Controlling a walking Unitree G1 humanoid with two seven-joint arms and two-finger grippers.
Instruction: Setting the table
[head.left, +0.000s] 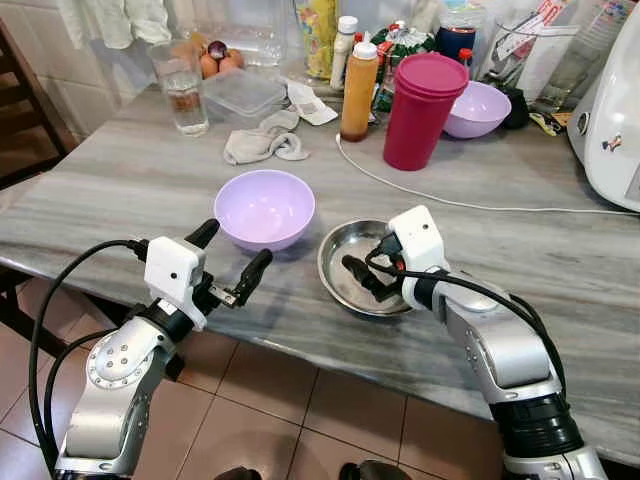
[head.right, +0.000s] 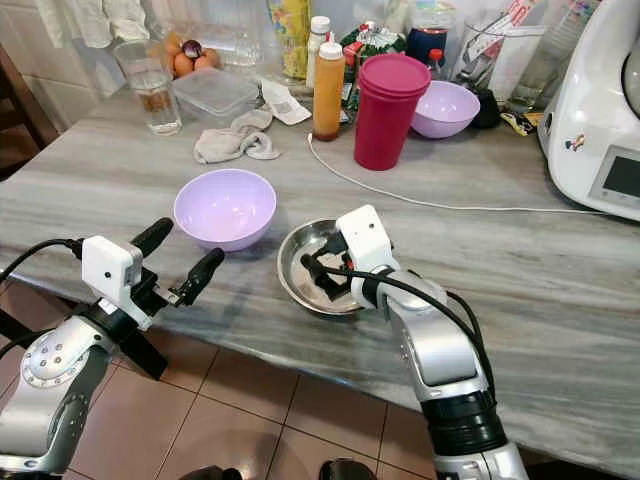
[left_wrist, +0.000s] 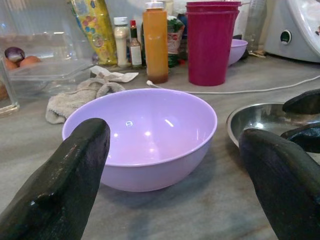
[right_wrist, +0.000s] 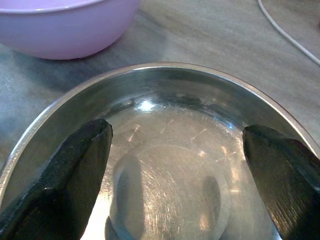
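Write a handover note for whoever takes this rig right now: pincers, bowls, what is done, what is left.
Left pincer: open, empty, at the table edge, aimed at the lilac plastic bowl, not touching it.
Right pincer: open, fingers spread inside the shallow round steel dish, gripping nothing.
Both vessels sit side by side, apart, on the grey marble-look table, empty.
A second lilac bowl stands at the back beside the stack of magenta plastic cups.
Done: bowl and dish set near the front edge.
Left: probably cups and the other bowl.

Two silver arms with screw-studded joints and looping black cables — each gripper (head.left: 229, 262) (head.left: 365, 270) has a white boxy housing and long black fingers.
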